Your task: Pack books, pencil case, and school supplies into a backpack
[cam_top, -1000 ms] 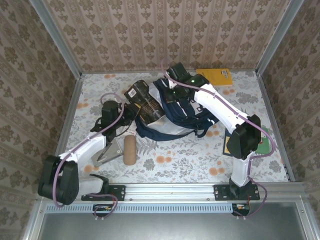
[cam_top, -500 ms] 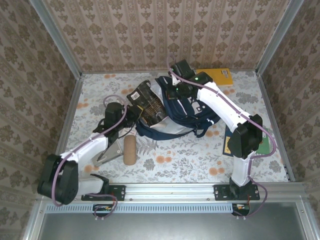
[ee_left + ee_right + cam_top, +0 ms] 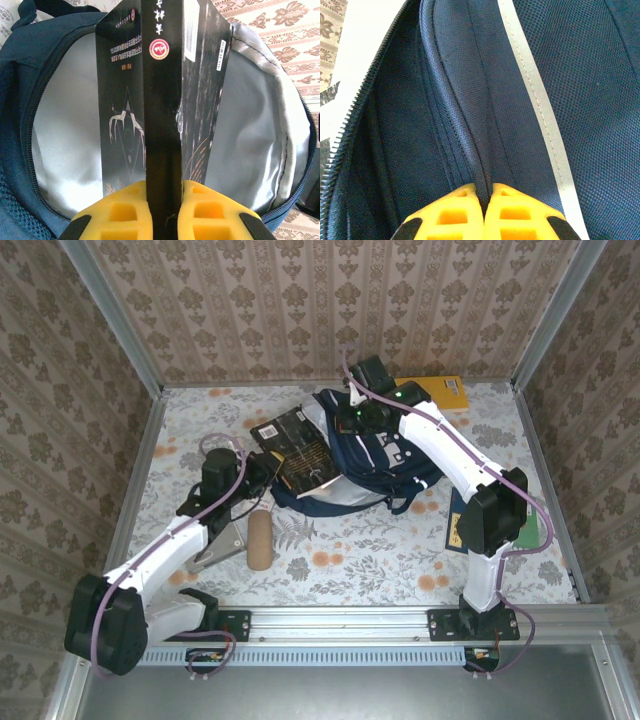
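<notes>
Now the black book (image 3: 300, 452) sits at the open mouth of the backpack (image 3: 380, 462). It lies slanted across the bag's left rim in my top view. From the left wrist the book (image 3: 160, 100) stands spine toward the camera, with the bag's pale grey lining showing on both sides of it and the navy rim (image 3: 20, 100) curving around. My left gripper (image 3: 266, 476) is clamped on the book's near end, yellow pads (image 3: 127, 205) pressed to either side of the spine.

My right gripper (image 3: 352, 423) reaches down onto the top of the bag. At that wrist its fingers (image 3: 465, 210) are pinched together on a ridge of navy fabric (image 3: 570, 75), between the zip teeth and a white stripe.

The bag lies mid-table on the flowered cloth (image 3: 380, 550). The tan pencil case (image 3: 260, 540) lies near it, just beside my left arm, with a grey angular piece (image 3: 222, 548) next to it, partly under the arm. An orange-yellow book (image 3: 440, 392) rests at the back wall. A green book (image 3: 540, 525) shows its edge behind my right arm.
</notes>
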Available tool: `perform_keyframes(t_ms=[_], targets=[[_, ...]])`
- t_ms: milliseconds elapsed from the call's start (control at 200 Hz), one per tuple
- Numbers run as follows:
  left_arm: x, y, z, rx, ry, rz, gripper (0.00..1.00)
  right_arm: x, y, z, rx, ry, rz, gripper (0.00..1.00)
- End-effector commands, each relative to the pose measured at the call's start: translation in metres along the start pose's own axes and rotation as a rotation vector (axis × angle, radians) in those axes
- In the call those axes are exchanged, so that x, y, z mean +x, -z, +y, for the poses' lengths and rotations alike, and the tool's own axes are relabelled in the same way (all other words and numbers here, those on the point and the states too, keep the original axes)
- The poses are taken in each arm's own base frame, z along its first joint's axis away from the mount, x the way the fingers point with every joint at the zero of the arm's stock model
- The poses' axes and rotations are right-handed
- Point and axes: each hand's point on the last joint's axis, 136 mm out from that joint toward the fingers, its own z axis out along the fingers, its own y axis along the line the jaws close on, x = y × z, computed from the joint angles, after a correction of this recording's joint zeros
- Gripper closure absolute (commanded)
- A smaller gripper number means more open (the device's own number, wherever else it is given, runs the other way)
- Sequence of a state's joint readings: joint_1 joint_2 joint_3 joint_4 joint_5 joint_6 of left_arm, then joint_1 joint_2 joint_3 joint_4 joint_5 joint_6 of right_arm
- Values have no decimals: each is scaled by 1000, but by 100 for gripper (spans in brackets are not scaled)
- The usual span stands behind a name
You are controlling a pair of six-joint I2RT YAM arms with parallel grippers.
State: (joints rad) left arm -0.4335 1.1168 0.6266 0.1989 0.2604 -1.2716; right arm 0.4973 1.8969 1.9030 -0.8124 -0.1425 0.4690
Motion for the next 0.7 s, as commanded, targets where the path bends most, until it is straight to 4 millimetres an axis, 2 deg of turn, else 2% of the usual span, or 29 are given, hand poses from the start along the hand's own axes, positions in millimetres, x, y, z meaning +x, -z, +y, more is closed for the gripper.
perform_keyframes(t_ms=[0,135,240,380,415,550,695], targets=[[-3,12,-22,63,-35,-36,100,-25,30,8,-24,-18,-102,100],[-1,26,-29,54,-75,-26,100,-22,23,-11,22,-63,-81,100],[5,23,-30,68,-68,3,100,-22,23,-10,10,-72,-88,100],[2,17,-29,79,-56,-9,100,-25,27,-4,-14,-69,-95,100],[11,15,-36,101,-71,12,100,-25,27,-3,-19,-69,-93,100],[4,3,-57,202,-89,-8,100,-21,30,8,-62,-64,-81,100],[2,-19,-90,365,-75,6,100,-19,34,20,-97,-45,-79,100]])
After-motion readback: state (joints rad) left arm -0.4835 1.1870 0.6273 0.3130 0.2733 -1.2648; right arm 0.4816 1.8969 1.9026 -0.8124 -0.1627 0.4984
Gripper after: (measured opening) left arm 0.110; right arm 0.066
